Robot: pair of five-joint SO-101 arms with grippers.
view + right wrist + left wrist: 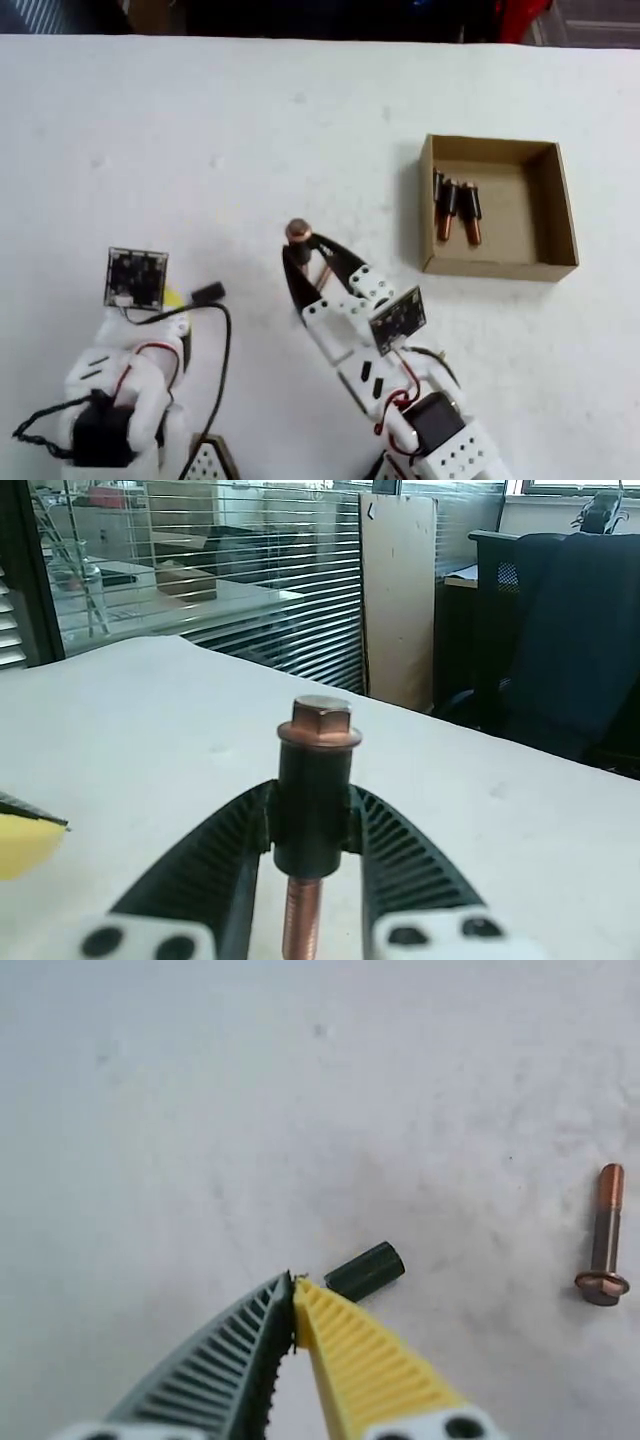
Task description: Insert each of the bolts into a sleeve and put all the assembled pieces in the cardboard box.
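Right tool is clenched on an assembled piece. It is gripped round its black middle, with the flanged head poking up above the tips and the copper shank hanging down below them. That puts the piece's long axis across the tool's own line.

Here's the relation that matters: in the high view the cardboard box sits off to the robot's right of that tool and a touch farther out across the bench. It is well apart, with nothing in between. Three finished pieces lie side by side in the box's left half, with bare floor beside them. The right arm is plainly the nearer one, so I'd expect a swing to the right and a drop over that bare half.

Over to the left tool — tips pressed together, gripping nothing. A loose sleeve lies on its side just beyond those tips, and a bare bolt lies flat farther off, apart from it. By my reading, that pair is not yet joined.
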